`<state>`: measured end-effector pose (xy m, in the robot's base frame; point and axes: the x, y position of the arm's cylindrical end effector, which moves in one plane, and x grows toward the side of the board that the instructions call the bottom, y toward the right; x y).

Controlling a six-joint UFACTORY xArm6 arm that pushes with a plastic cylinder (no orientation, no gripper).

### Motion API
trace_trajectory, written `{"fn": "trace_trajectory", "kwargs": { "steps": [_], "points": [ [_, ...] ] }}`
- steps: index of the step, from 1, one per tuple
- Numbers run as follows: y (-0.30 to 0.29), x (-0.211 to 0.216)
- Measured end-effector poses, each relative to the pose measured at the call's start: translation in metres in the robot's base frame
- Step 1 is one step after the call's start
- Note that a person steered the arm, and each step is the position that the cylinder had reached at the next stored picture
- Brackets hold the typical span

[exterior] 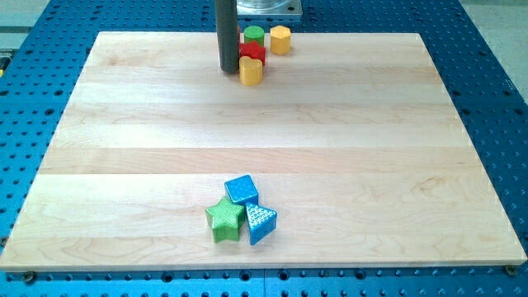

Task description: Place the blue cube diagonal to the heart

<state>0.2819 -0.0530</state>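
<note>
The blue cube (pixel 242 190) sits near the view's bottom centre. It touches a green star (pixel 224 219) at its lower left and a blue triangle (pixel 261 223) at its lower right. A small yellow block (pixel 251 71), which looks like the heart, lies at the view's top centre. My tip (pixel 228 71) stands just left of this yellow block, far above the blue cube. A red block (pixel 252 54) lies right behind the yellow one; its shape is unclear.
A green cylinder (pixel 253 35) and a yellow hexagon (pixel 280 40) stand at the board's top edge, beside the red block. The wooden board (pixel 124 165) lies on a blue perforated table (pixel 495 66).
</note>
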Motion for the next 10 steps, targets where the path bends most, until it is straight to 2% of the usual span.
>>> {"fn": "trace_trajectory", "kwargs": {
  "steps": [2,3,4,5,6,7,9,10],
  "points": [
    [-0.001,0.000],
    [0.007,0.027],
    [0.042,0.078],
    [0.126,0.173],
    [0.153,0.271],
    [0.116,0.332],
    [0.054,0.336],
    [0.043,0.313]
  ]
}}
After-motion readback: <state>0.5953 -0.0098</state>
